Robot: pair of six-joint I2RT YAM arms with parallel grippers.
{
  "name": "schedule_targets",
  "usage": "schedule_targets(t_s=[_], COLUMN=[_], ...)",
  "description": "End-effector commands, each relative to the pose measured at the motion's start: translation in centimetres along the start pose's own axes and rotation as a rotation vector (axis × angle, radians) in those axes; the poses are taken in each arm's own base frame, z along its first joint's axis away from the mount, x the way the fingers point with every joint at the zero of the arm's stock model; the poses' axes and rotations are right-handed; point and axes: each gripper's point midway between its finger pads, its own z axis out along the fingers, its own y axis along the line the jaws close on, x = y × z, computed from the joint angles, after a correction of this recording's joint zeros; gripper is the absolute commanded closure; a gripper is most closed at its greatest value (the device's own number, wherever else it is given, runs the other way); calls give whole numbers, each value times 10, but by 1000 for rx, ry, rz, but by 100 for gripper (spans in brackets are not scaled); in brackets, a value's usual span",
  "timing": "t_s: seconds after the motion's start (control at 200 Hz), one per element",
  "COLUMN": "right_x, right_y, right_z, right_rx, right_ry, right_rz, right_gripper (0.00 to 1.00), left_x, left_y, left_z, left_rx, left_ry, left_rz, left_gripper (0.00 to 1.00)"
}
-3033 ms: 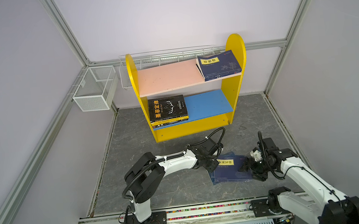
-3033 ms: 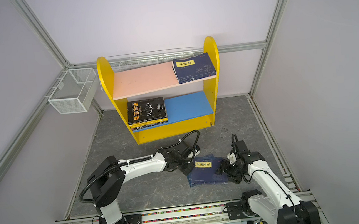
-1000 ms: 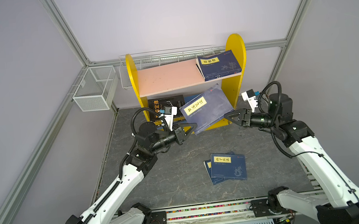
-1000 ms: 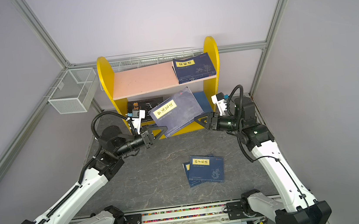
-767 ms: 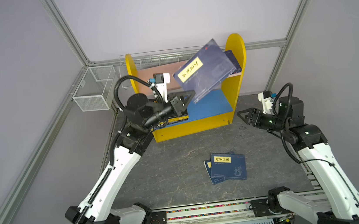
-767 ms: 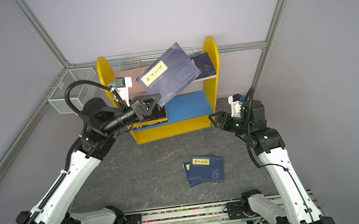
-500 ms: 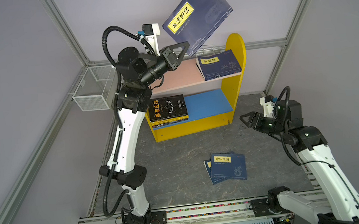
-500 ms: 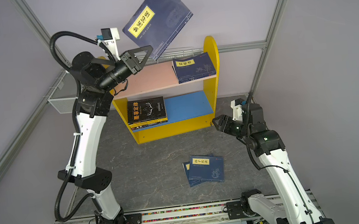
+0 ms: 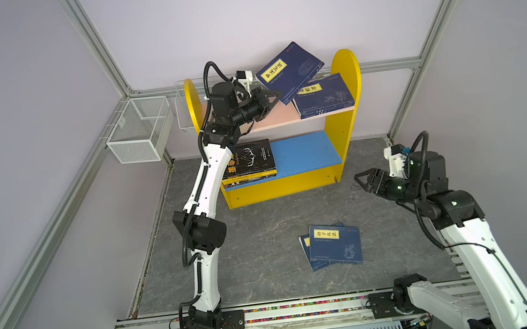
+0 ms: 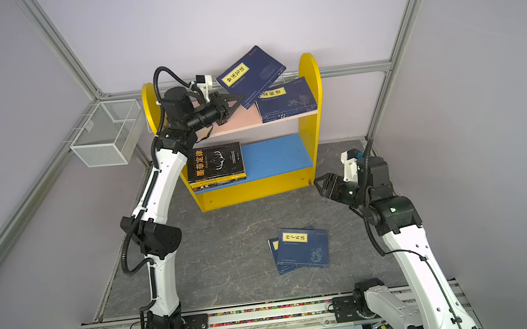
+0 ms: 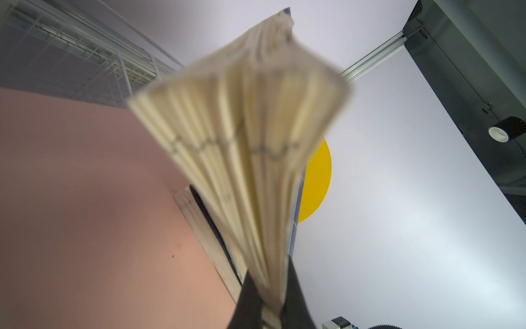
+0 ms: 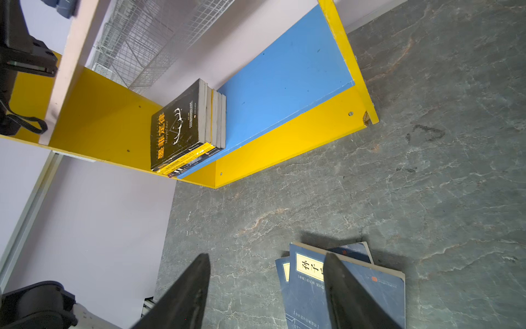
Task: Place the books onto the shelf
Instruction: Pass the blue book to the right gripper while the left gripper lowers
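Left gripper (image 9: 276, 96) clamped on one corner of a thin navy paperback (image 9: 289, 69), tilted above the shelf's pink upper board (image 9: 280, 116); light and limp, its pages (image 11: 242, 119) fan loose, so a spine-side hold likely suits; right gripper (image 9: 361, 182) open, empty, near right.

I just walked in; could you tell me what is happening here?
The left end effector is shut on a navy book, holding it tilted over the pink upper board of the shelf, near another navy book lying there. The right end effector hangs open and empty. More navy books lie on the table; a stack sits on the blue board.
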Motion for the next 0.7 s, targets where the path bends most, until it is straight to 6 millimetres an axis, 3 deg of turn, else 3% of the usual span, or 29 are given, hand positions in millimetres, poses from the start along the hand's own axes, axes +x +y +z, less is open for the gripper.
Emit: schedule_targets(t_s=[0.0,0.24,0.365,0.48,0.695], right_x=[-18,-64,-84,-97,-111], right_y=[33,132,173,199,225], right_z=[-2,-12,-17,-17,0], right_rx=[-144,-418,-557,-614,-657], right_ry=[-67,-199,-255,-287,-305], right_rz=[-47,-154,-162,-177,-180], right_gripper=[34,37,41,42,45], left_x=[0,39,55,65,73], left_y=[-75,-86,-87,-88,-92], left_z=[-27,-51,-60,-64,-68], left_rx=[145,166,150,150,170], left_ry=[-32,-6,4,17,30], left_rz=[134,117,118,115,117], left_gripper=[100,100,100,100,100])
